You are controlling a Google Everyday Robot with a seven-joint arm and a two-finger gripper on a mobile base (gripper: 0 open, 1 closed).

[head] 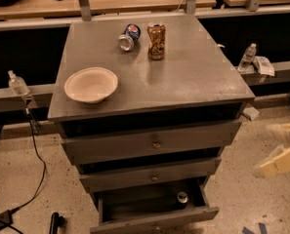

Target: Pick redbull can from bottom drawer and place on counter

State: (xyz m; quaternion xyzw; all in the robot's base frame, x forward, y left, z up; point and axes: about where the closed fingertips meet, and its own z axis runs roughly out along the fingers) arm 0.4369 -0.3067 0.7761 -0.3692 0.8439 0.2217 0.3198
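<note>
The redbull can [182, 198] stands upright in the open bottom drawer [134, 217], near its right rear corner; only its silver top and a little of its body show. The grey counter [183, 77] tops the cabinet. My gripper [280, 145] is at the right edge of the view, off to the right of the cabinet at about middle-drawer height. Its two pale yellow fingers [279, 163] are spread apart and hold nothing. It is well clear of the drawer and the can.
On the counter are a white bowl [91, 84] at the front left, a short blue can [129, 37] lying on its side and a dented brown-gold can [156, 41] standing at the back. The two upper drawers are shut. A black cable [34, 145] runs across the floor on the left.
</note>
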